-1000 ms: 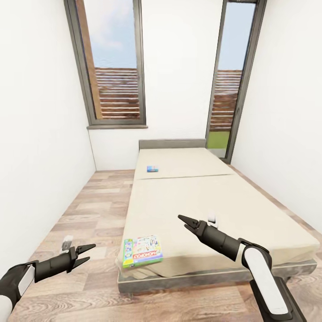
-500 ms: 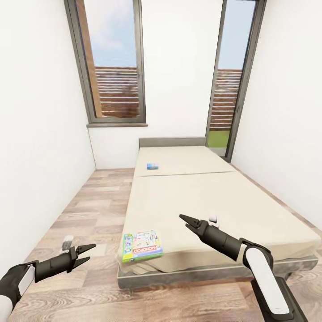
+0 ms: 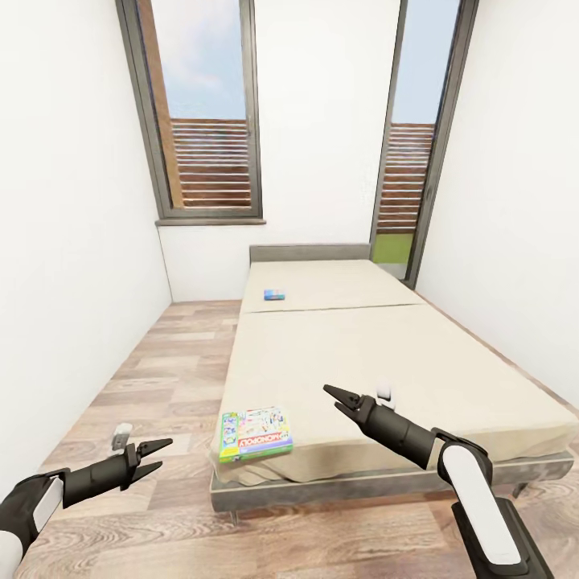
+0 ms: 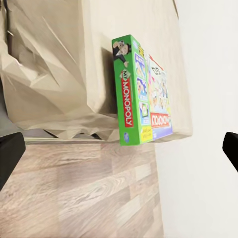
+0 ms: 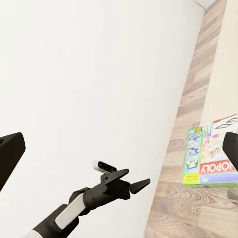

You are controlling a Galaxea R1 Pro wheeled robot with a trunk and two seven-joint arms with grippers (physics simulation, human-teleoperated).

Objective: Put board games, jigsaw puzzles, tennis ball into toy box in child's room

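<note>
Left end effector [image 3: 159, 452]: held low over the wood plank floor [image 3: 161, 378], just off the near left corner of the bed [image 3: 378, 362]. Fingers apart, nothing between them. In the left wrist view 2 dark fingertips [image 4: 10, 156] sit wide at the frame edges with the game box between them in the distance.

Right end effector [image 3: 336, 397]: hovering above the near part of the beige mattress, pointing toward the left side of the bed. Fingers slightly apart, empty. The right wrist view looks across to the left arm and the white wall [image 5: 99, 74].

White and green board game [image 3: 256, 433]: lies flat on the near left corner of the bed, close to the mattress edge, red logo facing the near side. The left wrist view shows its green edge with Monopoly lettering [image 4: 128, 99]; the right wrist view catches part of it [image 5: 203, 158]. The bedsheet is rumpled below that corner.

Small blue board game [image 3: 274, 294]: flat on the far section of the mattress, toward the left, near the grey headboard [image 3: 310, 253].

2 tall dark-framed windows [image 3: 211, 112] stand in the far wall.
</note>
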